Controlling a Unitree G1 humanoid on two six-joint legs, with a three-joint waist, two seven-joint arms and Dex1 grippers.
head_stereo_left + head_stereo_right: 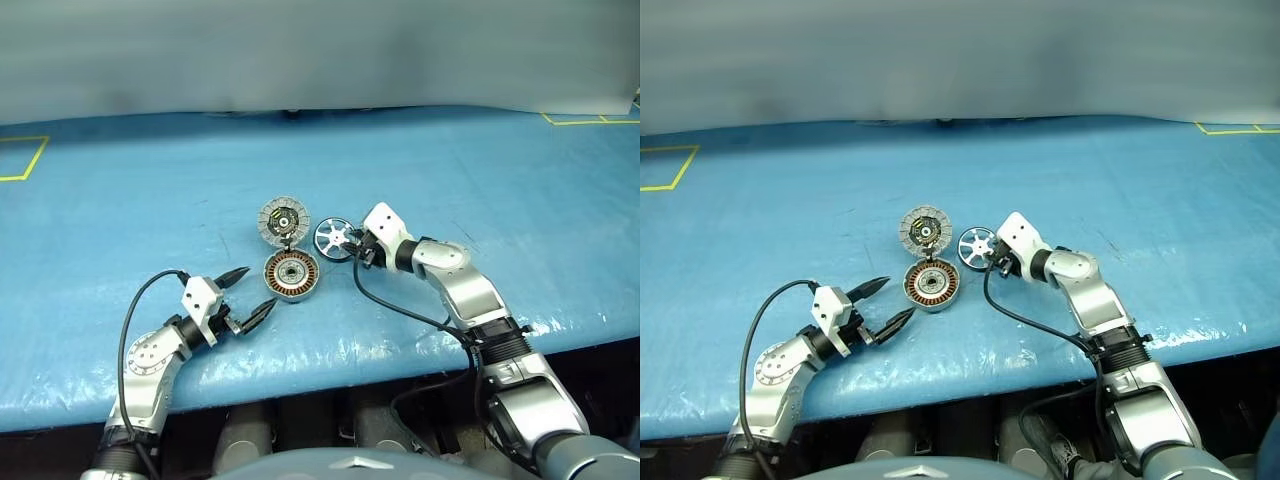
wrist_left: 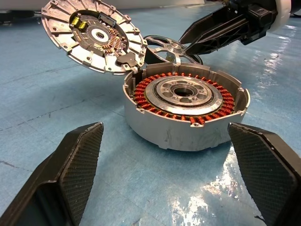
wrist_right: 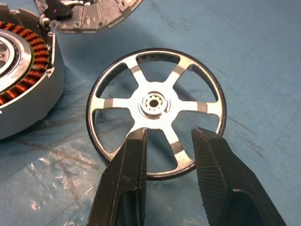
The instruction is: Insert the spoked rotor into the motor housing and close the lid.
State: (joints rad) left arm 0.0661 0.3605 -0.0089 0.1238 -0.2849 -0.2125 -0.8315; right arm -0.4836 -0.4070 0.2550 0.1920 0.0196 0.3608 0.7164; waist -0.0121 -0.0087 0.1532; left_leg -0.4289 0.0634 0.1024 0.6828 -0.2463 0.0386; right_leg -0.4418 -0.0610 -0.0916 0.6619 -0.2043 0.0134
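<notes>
From my head, the spoked rotor (image 1: 333,238) lies on the blue worktop (image 1: 480,180) right of the motor housing (image 1: 291,275), its lid (image 1: 284,219) open; my left wrist sees my left gripper (image 2: 164,176) spread before it; my right wrist sees my right gripper (image 3: 169,136) parted, straddling a spoke.

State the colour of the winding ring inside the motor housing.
Copper-orange, around a silver centre in the motor housing; the left wrist view shows it best.

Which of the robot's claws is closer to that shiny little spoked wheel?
The right. The right gripper is at the spoked rotor, fingers straddling a spoke near its rim. The left gripper waits open beyond the motor housing, farther off.
</notes>
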